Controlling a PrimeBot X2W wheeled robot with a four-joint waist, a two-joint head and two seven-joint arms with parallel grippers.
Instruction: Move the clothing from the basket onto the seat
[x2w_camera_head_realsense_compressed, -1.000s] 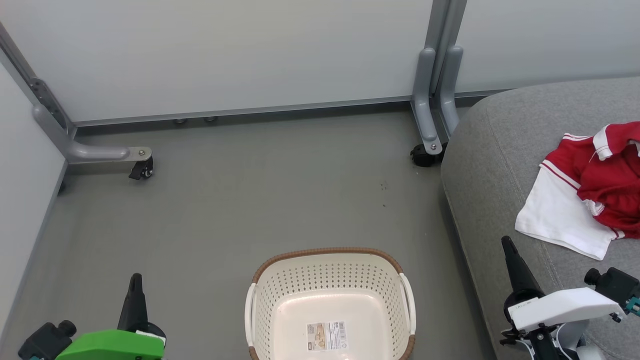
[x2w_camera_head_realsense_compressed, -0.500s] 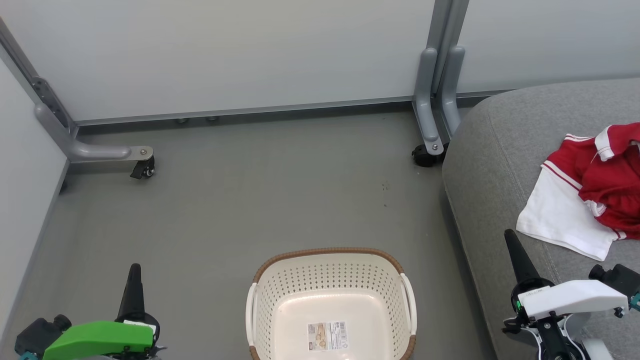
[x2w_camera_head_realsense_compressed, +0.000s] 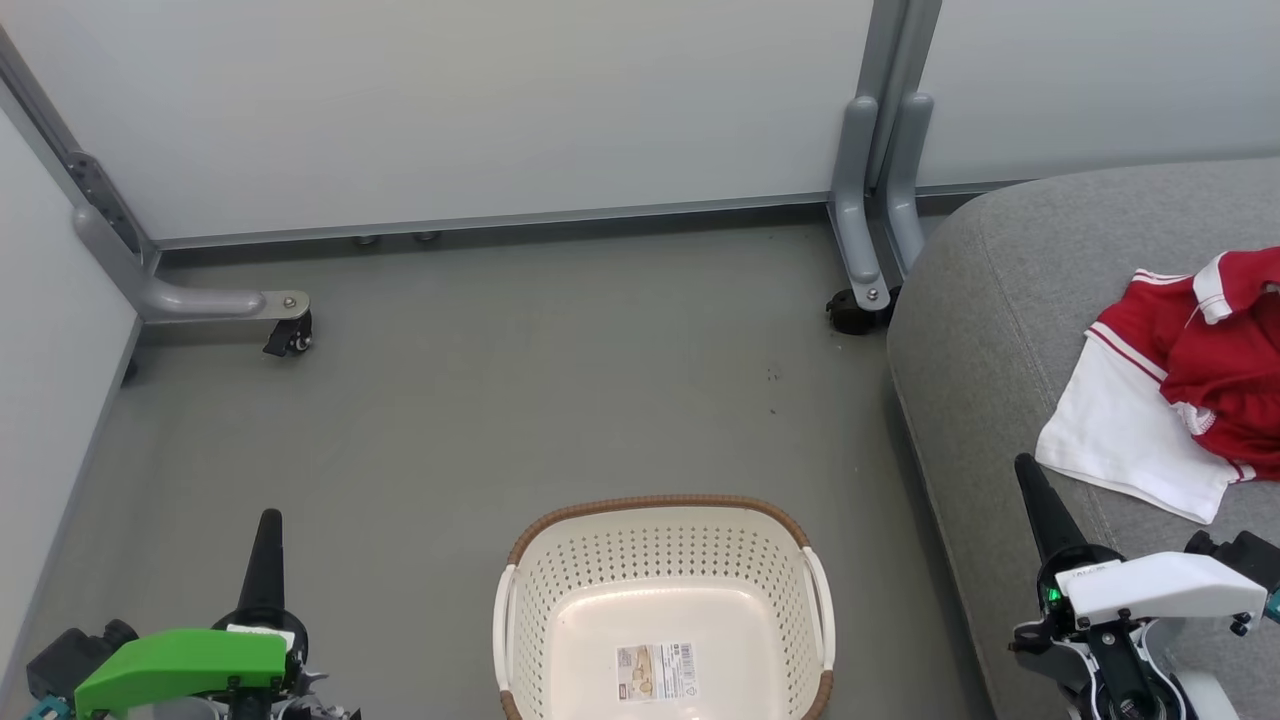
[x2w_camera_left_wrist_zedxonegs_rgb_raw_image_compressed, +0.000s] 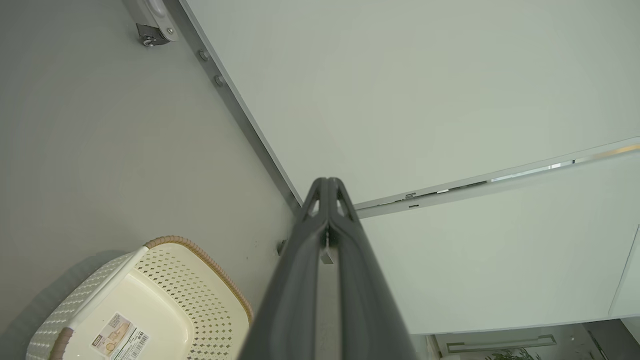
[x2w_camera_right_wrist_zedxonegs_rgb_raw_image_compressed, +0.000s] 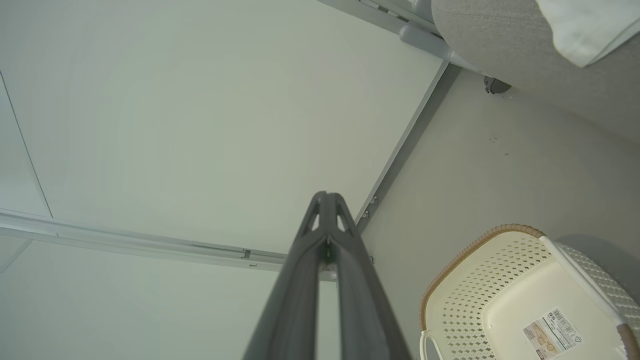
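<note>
— Where is the clothing (x2w_camera_head_realsense_compressed: 1190, 380) right now?
— You have it lying bunched on the seat (x2w_camera_head_realsense_compressed: 985, 330), to the right of the basket (x2w_camera_head_realsense_compressed: 655, 502) and well apart from it. The basket stands on the floor (x2w_camera_head_realsense_compressed: 500, 400), its bottom sticker (x2w_camera_head_realsense_compressed: 655, 672) showing.
— And your grippers?
— Your left gripper (x2w_camera_head_realsense_compressed: 269, 520) hangs left of the basket, fingers pressed together. Your right gripper (x2w_camera_head_realsense_compressed: 1026, 468) is right of the basket, over the seat's edge, fingers together too, its tip just beside the clothing's white panel.

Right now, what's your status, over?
Left gripper and right gripper shut, empty. Clothing on the seat; basket empty. Nothing in the way.
</note>
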